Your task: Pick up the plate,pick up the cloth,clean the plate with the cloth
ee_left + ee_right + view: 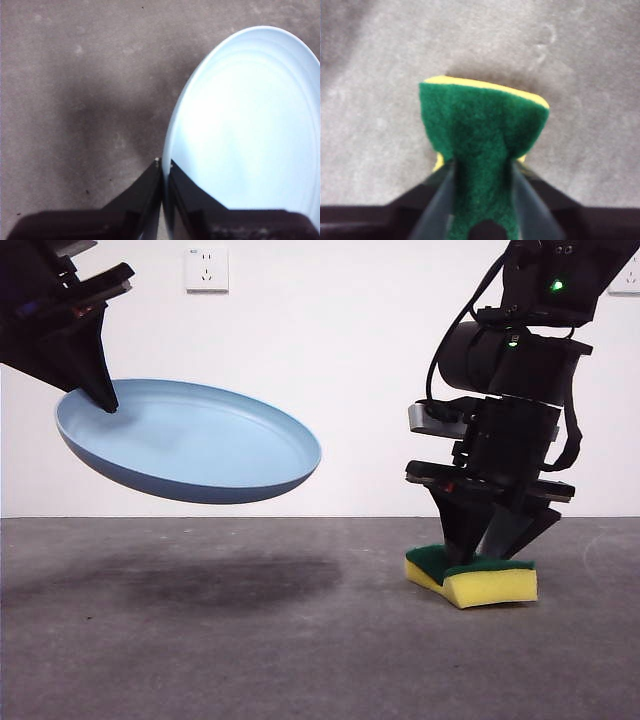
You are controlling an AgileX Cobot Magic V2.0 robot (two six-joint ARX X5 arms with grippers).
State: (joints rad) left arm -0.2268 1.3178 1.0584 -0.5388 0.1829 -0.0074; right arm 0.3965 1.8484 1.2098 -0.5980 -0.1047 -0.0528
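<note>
My left gripper (103, 398) is shut on the rim of the light-blue plate (190, 440) and holds it tilted in the air at the left; the plate also shows in the left wrist view (245, 130) with the jaws pinching its edge (164, 167). My right gripper (478, 558) is at the right, shut on the cloth (480, 580), a yellow sponge with a green scouring layer. The sponge is squeezed between the jaws in the right wrist view (482, 130). It is at the table surface; I cannot tell whether it touches.
The grey table (250, 640) carries the plate's dark shadow (220, 580) under the plate. A white wall with a socket (206, 269) stands behind.
</note>
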